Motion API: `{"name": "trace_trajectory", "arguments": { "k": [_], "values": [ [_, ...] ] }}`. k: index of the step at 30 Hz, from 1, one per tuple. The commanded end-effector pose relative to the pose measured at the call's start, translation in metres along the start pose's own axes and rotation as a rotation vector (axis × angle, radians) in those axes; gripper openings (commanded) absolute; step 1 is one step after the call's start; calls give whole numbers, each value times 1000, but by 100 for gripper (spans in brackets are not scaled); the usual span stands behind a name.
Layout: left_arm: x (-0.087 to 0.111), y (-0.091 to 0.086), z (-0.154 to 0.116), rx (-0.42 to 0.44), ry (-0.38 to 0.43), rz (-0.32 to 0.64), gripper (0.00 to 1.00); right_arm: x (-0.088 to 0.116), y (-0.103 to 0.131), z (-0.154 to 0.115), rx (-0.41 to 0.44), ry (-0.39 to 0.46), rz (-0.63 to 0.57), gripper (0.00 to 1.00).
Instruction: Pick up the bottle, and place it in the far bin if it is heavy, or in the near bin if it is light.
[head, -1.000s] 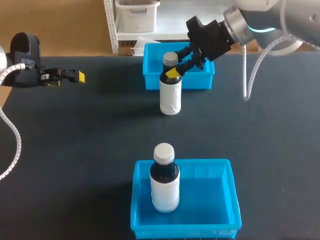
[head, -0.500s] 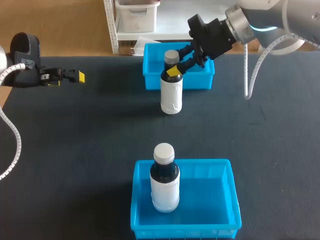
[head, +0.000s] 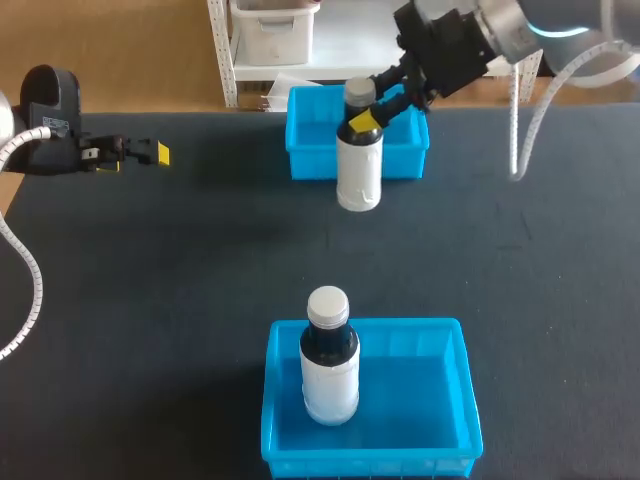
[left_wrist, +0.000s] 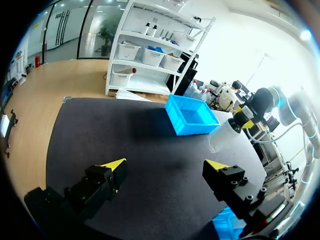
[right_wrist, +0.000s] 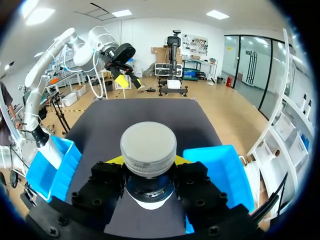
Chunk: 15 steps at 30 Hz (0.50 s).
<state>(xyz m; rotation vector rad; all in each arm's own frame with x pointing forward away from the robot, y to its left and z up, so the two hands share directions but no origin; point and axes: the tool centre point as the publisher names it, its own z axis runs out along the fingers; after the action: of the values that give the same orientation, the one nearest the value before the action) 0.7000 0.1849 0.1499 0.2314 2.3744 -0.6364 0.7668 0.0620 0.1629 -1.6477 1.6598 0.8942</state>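
Observation:
A white bottle (head: 360, 168) with a dark neck and grey cap hangs above the table just in front of the far blue bin (head: 305, 140). My right gripper (head: 362, 120) is shut on its neck. In the right wrist view the cap (right_wrist: 148, 147) sits between the fingers (right_wrist: 113, 161), with the far bin (right_wrist: 216, 167) beside it. The near blue bin (head: 440, 400) holds a second, similar bottle (head: 329, 356) standing upright. My left gripper (head: 150, 152) stays at the table's far left, open and empty (left_wrist: 165, 167); from there the held bottle (left_wrist: 223, 136) and far bin (left_wrist: 192, 116) show ahead.
The dark table (head: 180, 280) stretches between the two bins. In the right wrist view the near bin (right_wrist: 47, 172) with its bottle (right_wrist: 51, 146) lies off to one side, and my left arm (right_wrist: 107, 47) shows beyond the table.
My right gripper has carried the bottle up and to the right, closer to the far bin. The left arm and the bottle in the near bin have not moved.

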Motion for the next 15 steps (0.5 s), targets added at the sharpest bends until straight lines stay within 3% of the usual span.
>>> {"name": "trace_trajectory", "arguments": {
  "k": [1, 15],
  "values": [
    [0, 0, 0, 0, 0, 0, 100, -1, 18, -20, 51, 1, 6, 0],
    [0, 0, 0, 0, 0, 0, 100, 12, 31, -75, 146, 19, 41, 0]
  ]
}}
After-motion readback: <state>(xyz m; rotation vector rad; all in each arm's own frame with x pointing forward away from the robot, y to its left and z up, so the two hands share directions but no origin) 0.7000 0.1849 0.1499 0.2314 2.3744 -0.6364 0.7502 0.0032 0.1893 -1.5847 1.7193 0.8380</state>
